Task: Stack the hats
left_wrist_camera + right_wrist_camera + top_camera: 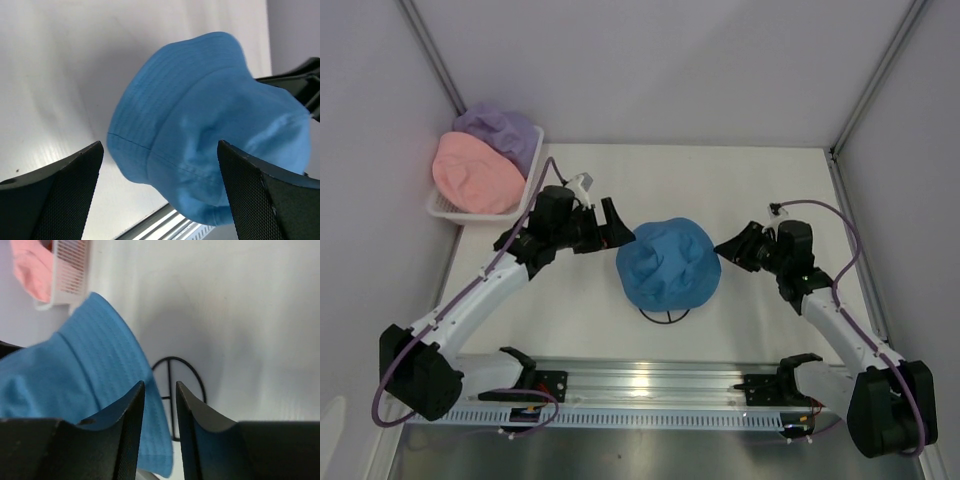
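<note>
The left gripper has its jaws spread wide at the blue hat's nine o'clock edge. In its wrist view the two pads flank the crown without visibly touching it, a stance that suits steadying or releasing the soft fabric, not carrying it. The right gripper sits at the hat's three o'clock side with its jaws drawn close, only a narrow slit between them. Its wrist view shows the brim running behind one finger, and I cannot tell whether any cloth is pinched. The blue hat rests crown-up at the centre of the counter, draped over the thin wire stand, whose ring peeks out at six o'clock; the stand probably keeps the crown rounded so the next hat can seat over it. At ten o'clock from the blue hat, well apart, the white basket holds the pink hat and, behind it, the lavender hat, both waiting to be stacked. No orange hat is visible.
</note>
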